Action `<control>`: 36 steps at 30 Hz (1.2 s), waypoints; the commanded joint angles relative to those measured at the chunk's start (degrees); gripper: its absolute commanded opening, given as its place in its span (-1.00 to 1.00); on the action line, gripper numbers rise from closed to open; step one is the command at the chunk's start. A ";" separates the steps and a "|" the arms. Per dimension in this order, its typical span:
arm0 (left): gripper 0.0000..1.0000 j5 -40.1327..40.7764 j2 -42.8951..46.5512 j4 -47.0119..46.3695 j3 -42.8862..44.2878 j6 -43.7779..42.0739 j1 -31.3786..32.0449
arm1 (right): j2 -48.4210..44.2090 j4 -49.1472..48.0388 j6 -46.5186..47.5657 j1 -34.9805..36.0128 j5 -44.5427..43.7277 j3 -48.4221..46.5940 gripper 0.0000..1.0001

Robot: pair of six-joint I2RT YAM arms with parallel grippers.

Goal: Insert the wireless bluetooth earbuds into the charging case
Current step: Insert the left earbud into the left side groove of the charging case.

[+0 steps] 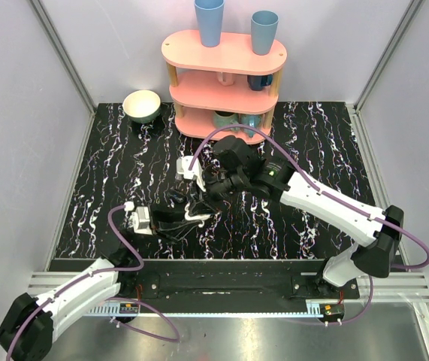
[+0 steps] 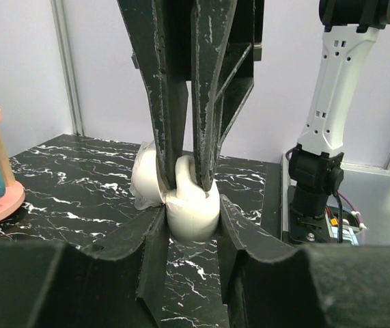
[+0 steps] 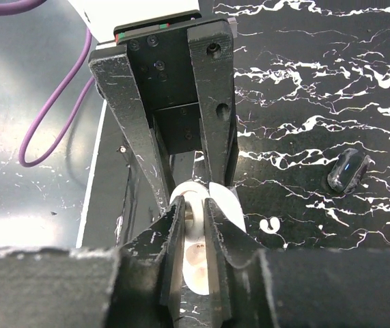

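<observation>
Charging case (image 2: 193, 208), white, lid open, at the middle of the black marbled table (image 1: 312, 135), clenched between the fingers of the left gripper (image 1: 186, 217); earbuds not separately discernible among the case's pale hollows; right gripper (image 3: 193, 208) directly over the case, fingers narrowly apart at its top, whether grasping anything cannot be told; small clear object (image 3: 348, 169) lying on the table near by; behind, a pale bowl (image 1: 141, 105) beside a pink three-tier shelf (image 1: 225, 53) bearing blue cups (image 1: 209, 21).
</observation>
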State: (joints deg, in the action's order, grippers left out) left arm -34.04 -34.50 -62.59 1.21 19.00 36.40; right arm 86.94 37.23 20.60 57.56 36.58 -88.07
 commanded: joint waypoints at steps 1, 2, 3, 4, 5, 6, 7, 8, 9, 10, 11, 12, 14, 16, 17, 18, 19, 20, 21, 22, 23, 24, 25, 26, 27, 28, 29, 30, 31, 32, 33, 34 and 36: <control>-1.00 7.23 2.60 -13.09 -3.94 -1.60 -0.02 | 1.31 6.01 -0.39 1.33 -3.97 0.01 -0.53; -1.00 7.41 2.68 -13.09 -3.94 -1.60 -0.10 | 1.31 5.92 -0.47 1.33 -4.41 -0.17 -0.53; -1.00 7.50 2.77 -13.17 -4.02 -1.60 -0.10 | 1.39 5.92 -0.56 1.41 -4.93 -0.43 -0.51; -1.00 7.59 2.86 -13.26 -3.94 -1.60 -0.10 | 1.22 5.66 -0.74 1.41 -5.89 -0.52 -0.46; -1.00 7.67 2.95 -13.18 -3.94 -1.60 -0.10 | 1.13 5.48 -0.82 1.41 -6.43 -0.61 -0.43; -1.00 7.67 2.95 -13.17 -4.02 -1.60 -0.10 | 0.78 4.79 -0.91 1.41 -7.74 -0.52 -0.38; -1.00 7.59 3.04 -13.17 -4.03 -1.60 -0.10 | 0.52 4.26 -1.09 1.41 -8.53 -0.35 -0.35; -1.00 7.67 3.12 -13.09 -4.11 -1.60 -0.10 | -0.01 3.73 -1.18 1.41 -9.15 -0.08 -0.35; -1.00 7.59 3.12 -13.17 -4.29 -1.52 -0.10 | -0.45 2.94 -1.26 1.41 -10.29 0.09 -0.34; -1.00 7.59 3.21 -13.09 -4.29 -1.51 -0.10 | -0.80 2.32 -1.35 1.41 -10.73 0.27 -0.34; -1.00 7.67 3.30 -13.17 -4.38 -1.51 -0.10 | -1.59 1.71 -1.53 1.41 -11.00 0.70 -0.34; -1.00 7.76 3.39 -13.09 -4.38 -1.51 -0.10 | -2.12 0.66 -1.53 1.41 -11.18 1.06 -0.35; -1.00 7.68 3.48 -13.09 -4.20 -1.60 -0.10 | -2.99 -0.66 -1.53 1.41 -11.00 2.02 -0.36; -1.00 7.59 3.48 -13.00 -4.29 -1.60 -0.10 | -3.35 -1.99 -1.97 1.33 -11.44 2.38 -0.36; -1.00 7.50 3.48 -13.00 -4.29 -1.60 -0.10 | -3.26 -2.25 -2.14 1.41 -11.61 2.47 -0.35; -1.00 7.24 3.39 -13.09 -4.29 -1.60 -0.10 | -3.35 -2.69 -2.23 1.41 -11.96 2.47 -0.35; -1.00 7.32 3.39 -13.09 -4.29 -1.52 -0.10 | -3.44 -2.95 -2.32 1.41 -12.32 2.55 -0.35; -1.00 7.15 3.30 -13.00 -4.20 -1.51 -0.10 | -3.35 -3.13 -2.58 1.41 -12.67 2.55 -0.36; -1.00 7.06 3.30 -13.00 -4.11 -1.51 -0.10 | -3.44 -3.31 -2.50 1.41 -12.85 2.55 -0.37; -1.00 7.06 3.30 -12.91 -4.20 -1.43 -0.10 | -3.44 -3.48 -2.49 1.41 -12.76 2.55 -0.38; -1.00 7.06 3.21 -12.91 -4.20 -1.51 -0.10 | -3.44 -3.57 -2.41 1.41 -12.76 2.55 -0.41; -1.00 6.97 3.21 -13.00 -4.29 -1.51 -0.02 | -3.44 -3.75 -2.41 1.41 -12.32 2.55 -0.42; -1.00 6.97 3.13 -13.00 -4.20 -1.51 -0.10 | -3.61 -4.01 -2.32 1.41 -12.06 2.64 -0.42; -1.00 6.88 3.12 -12.91 -4.20 -1.51 -0.10 | -3.88 -4.27 -2.32 1.41 -11.80 2.73 -0.42; -1.00 6.62 3.12 -12.91 -4.20 -1.51 -0.10 | -4.05 -4.97 -2.32 1.41 -11.53 2.90 -0.45; -1.00 6.71 3.12 -12.82 -4.20 -1.51 -0.10 | -4.23 -5.41 -2.58 1.41 -11.53 3.08 -0.45; -1.00 6.53 3.04 -12.74 -4.20 -1.51 -0.10 | -4.40 -5.76 -2.67 1.41 -11.53 3.26 -0.45; -1.00 6.36 3.04 -12.65 -4.20 -1.51 -0.10 | -4.58 -6.20 -2.76 1.41 -11.53 3.26 -0.47; -1.00 6.18 3.04 -12.65 -4.11 -1.51 -0.10 | -4.76 -6.47 -2.76 1.41 -11.53 3.35 -0.49; -1.00 5.92 2.86 -12.65 -4.03 -1.51 -0.10 | -5.02 -6.73 -2.76 1.41 -11.53 3.52 -0.53; -1.00 5.57 2.77 -12.56 -3.94 -1.51 -0.10 | -4.93 -7.08 -2.76 1.41 -11.27 3.61 -0.56; -1.00 5.39 2.77 -12.65 -3.85 -1.51 -0.10 | -5.11 -7.09 -2.67 1.41 -11.27 3.61 -0.57; -1.00 4.69 2.51 -12.56 -3.68 -1.43 -0.10 | -5.20 -7.44 -2.76 1.41 -11.00 3.61 -0.61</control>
State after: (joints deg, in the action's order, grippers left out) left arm -27.18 -32.36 -65.28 1.21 17.82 36.12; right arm 82.56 30.94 17.72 58.89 27.73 -85.34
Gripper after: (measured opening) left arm 0.340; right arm 0.238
